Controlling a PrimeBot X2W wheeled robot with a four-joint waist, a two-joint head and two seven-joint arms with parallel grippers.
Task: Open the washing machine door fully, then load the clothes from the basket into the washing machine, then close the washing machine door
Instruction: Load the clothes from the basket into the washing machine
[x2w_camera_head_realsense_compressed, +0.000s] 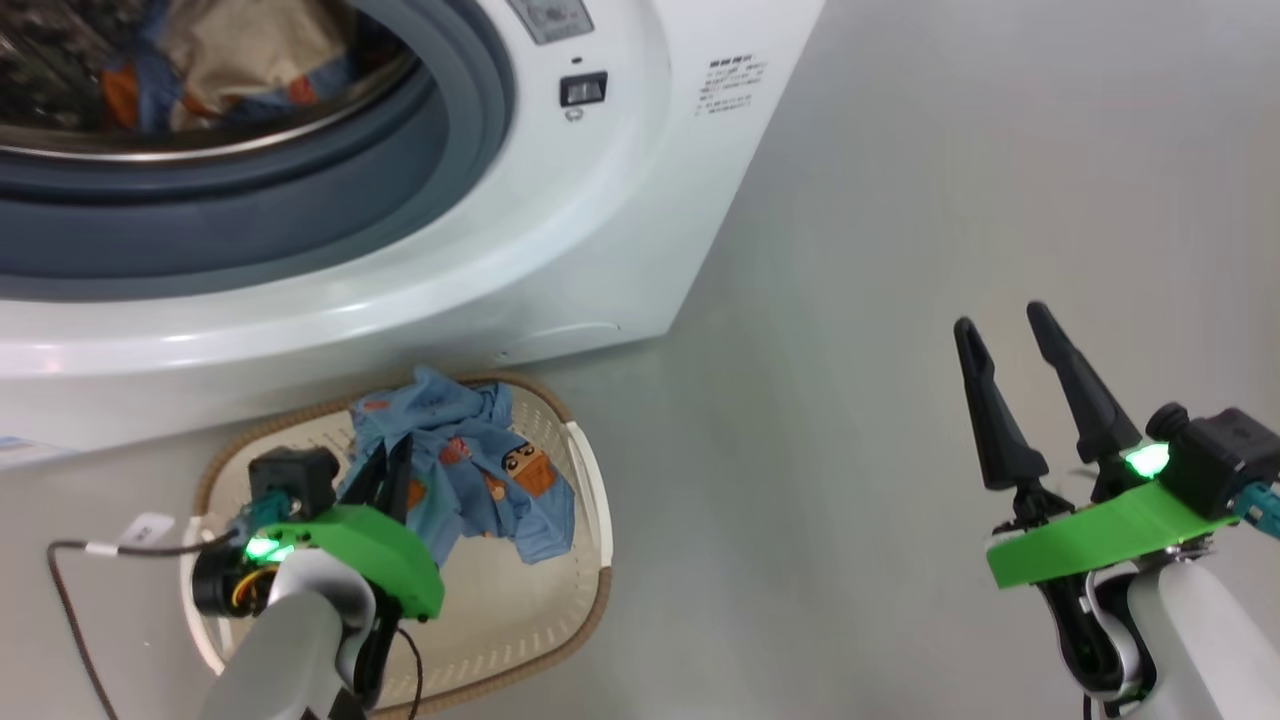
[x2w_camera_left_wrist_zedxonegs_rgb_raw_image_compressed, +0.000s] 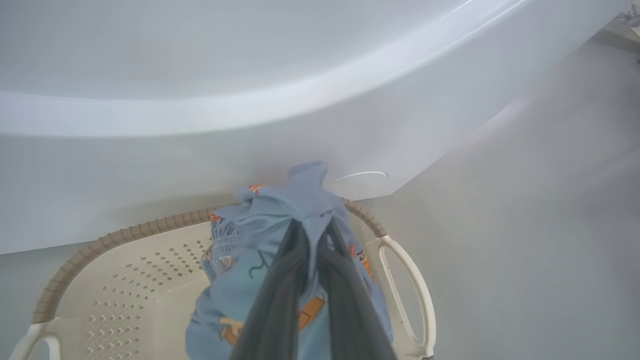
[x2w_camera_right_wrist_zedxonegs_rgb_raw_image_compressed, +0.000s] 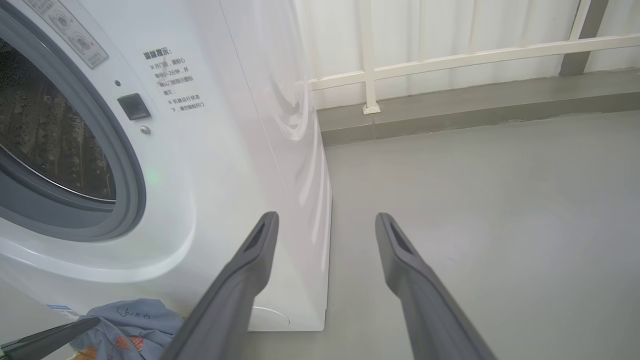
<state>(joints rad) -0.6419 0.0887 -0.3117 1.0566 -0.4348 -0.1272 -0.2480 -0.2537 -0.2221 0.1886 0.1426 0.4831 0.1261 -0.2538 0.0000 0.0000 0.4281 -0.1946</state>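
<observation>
Left gripper pinches the bear-print garment over the basket. The washing machine gapes open at eleven o'clock, close by. Right gripper, fingers spread, sits well off at three o'clock.

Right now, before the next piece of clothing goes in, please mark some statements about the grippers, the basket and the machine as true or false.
1. The left gripper is shut on a light-blue garment at the basket. True.
2. The right gripper grips a cloth. False: it is open and holds nothing, above the floor.
3. Some clothes lie inside the drum. True.
4. The basket stands at the side of the washing machine. False: it stands on the floor in front of it, below the opening.
5. The opening is covered. False: the gasket and drum are in plain sight.
</observation>
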